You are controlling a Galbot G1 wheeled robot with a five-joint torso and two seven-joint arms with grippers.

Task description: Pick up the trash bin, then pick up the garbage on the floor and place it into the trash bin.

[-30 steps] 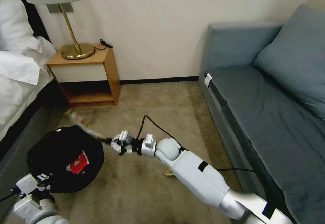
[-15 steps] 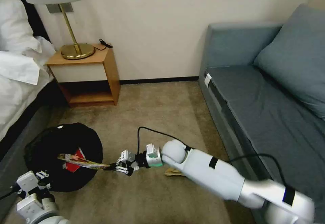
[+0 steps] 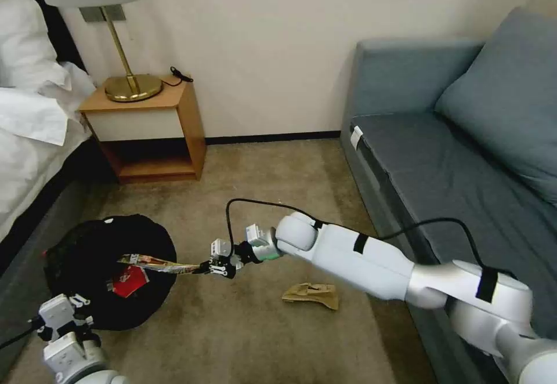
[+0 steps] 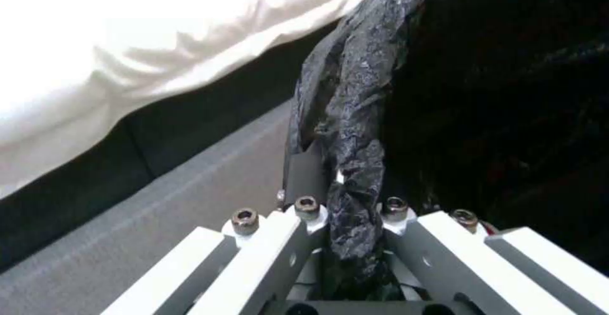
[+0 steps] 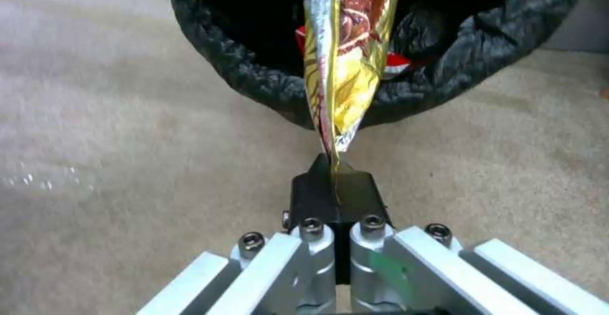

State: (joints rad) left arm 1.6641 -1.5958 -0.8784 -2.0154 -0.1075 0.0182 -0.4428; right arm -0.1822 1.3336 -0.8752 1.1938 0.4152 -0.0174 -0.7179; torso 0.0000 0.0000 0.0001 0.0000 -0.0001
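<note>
The trash bin (image 3: pixel 154 245), lined with a crinkly black bag, sits on the carpet at the lower left. My left gripper (image 3: pixel 74 305) is at its near rim, shut on a twist of the black bag (image 4: pixel 355 162). My right gripper (image 3: pixel 204 268) is just right of the bin, shut on one end of the long brown-yellow snack wrapper (image 3: pixel 155 264). This wrapper (image 5: pixel 342 67) reaches over the bin's rim (image 5: pixel 266 86) above the opening. A red-and-white wrapper (image 3: pixel 129 282) lies inside the bin. Crumpled tan paper (image 3: pixel 311 294) lies on the floor under my right forearm.
A wooden nightstand (image 3: pixel 188 123) with a brass lamp (image 3: pixel 132 85) stands against the back wall. The bed (image 3: pixel 29 140) borders the bin on the left. A blue-grey sofa (image 3: pixel 441 163) runs along the right. Open carpet (image 3: pixel 261 181) lies between them.
My right gripper brought the snack wrapper down from beyond the bin's far rim to lie across the opening. The right arm's elbow swung out to the right. The bin shifted slightly.
</note>
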